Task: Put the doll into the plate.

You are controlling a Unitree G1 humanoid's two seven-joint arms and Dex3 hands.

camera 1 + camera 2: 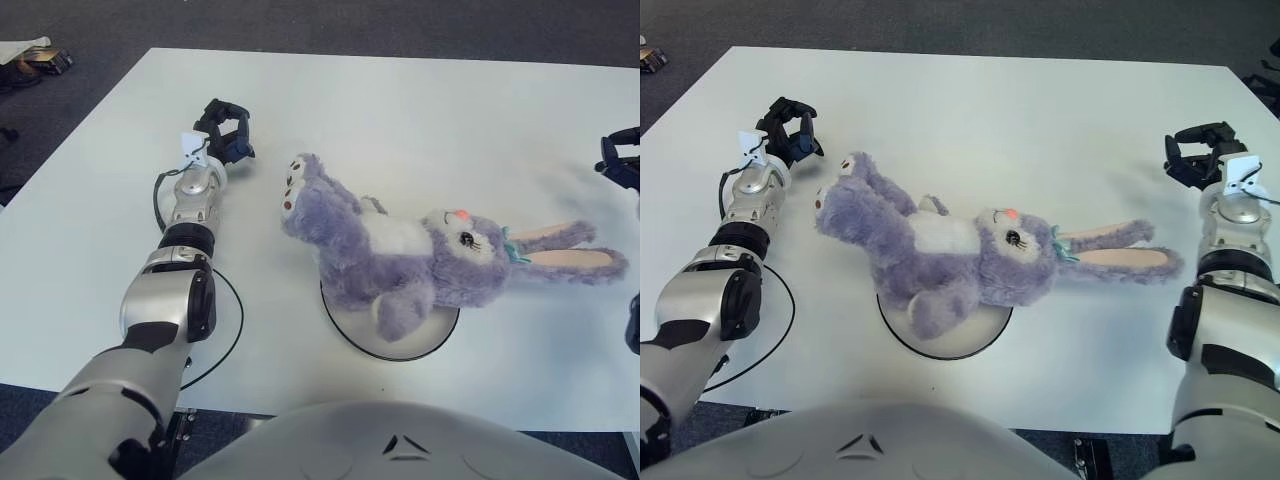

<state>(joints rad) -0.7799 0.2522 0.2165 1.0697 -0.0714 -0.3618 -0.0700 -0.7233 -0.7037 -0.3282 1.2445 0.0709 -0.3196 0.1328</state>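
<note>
1. The purple plush rabbit doll (pixel 950 255) lay on its back across the white plate (pixel 985 335), its body covering most of it, feet up-left, ears trailing right over the white bench (pixel 1020 110).
2. The left robot hand (pixel 226 130) showed left of the doll's feet, fingers curled narrow, holding nothing.
3. The right robot hand (pixel 1200 155) showed beyond the ear tips, fingers likewise curled, empty.

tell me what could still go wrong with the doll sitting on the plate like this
1. The doll only has its middle over the plate; feet and ears overhang onto the table, so it might slide or roll off.
2. The left hand shows close beside the feet, so a sideways arm move could nudge the doll.
3. The right hand shows near the ear tips, with similar risk.
</note>
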